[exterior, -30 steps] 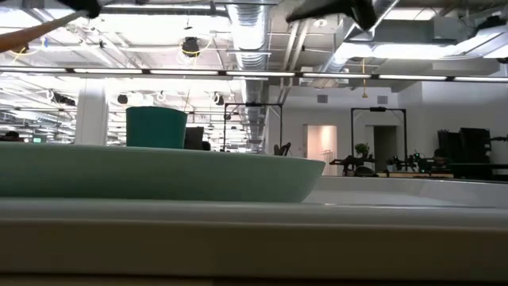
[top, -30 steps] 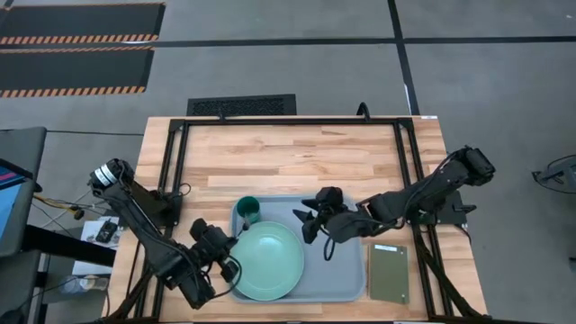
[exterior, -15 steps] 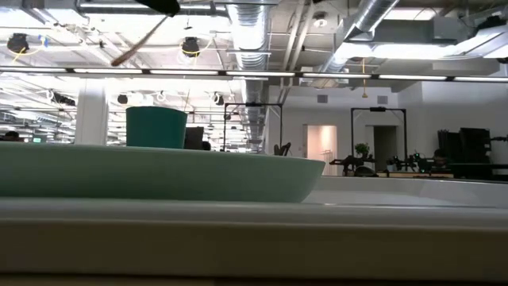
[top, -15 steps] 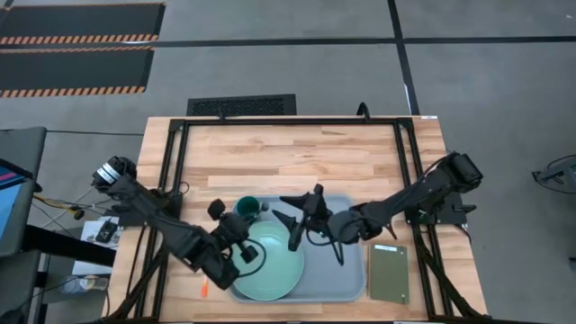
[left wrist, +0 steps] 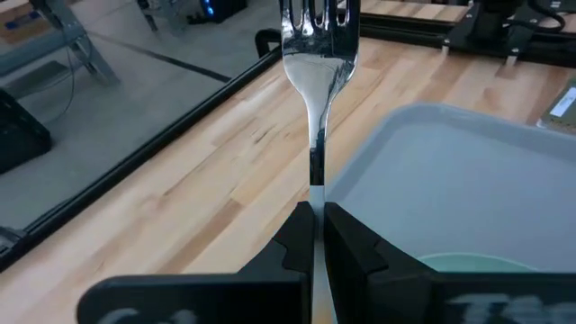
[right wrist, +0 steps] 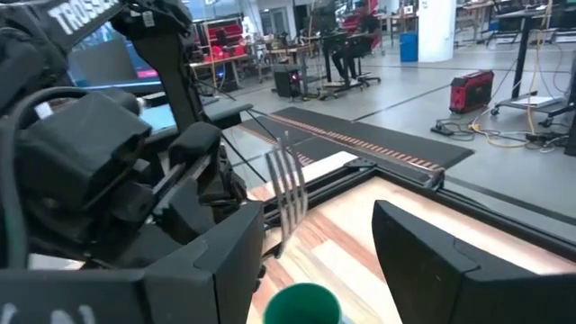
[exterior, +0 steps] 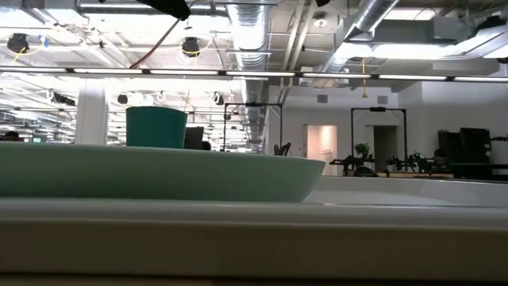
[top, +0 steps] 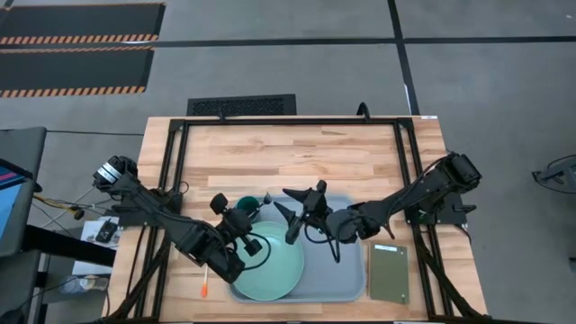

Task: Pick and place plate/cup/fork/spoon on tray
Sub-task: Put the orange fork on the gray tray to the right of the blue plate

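My left gripper [top: 243,227] is shut on the fork [left wrist: 317,54] above the tray's left part, next to the dark green cup [top: 248,207]. The fork's orange handle tip [top: 205,290] sticks out behind the gripper, and its tines [right wrist: 286,193] point ahead. The mint-green plate [top: 270,265] lies on the pale tray [top: 346,270], and the cup stands on the tray at its far left. My right gripper [top: 301,213] is open and empty above the tray's middle. The spoon is on the table, left of the tray. My left gripper pinches the fork's thin silver handle [left wrist: 315,193] between its two fingers, about midway along. The fingers lie along the fork, with the tines sticking out ahead of them. The fork is lifted clear of the tray and the table.
A small olive-green pad [top: 389,273] lies on the table right of the tray. A black frame [top: 288,121] runs around the wooden table. In the low view the plate [exterior: 159,171] and the cup [exterior: 156,127] stand behind the tray's near rim [exterior: 238,214].
My left gripper has gone from the tray's near left corner toward the far edge and the right, carrying the fork up beside the cup. My right gripper has gone a little toward the table's left over the tray.
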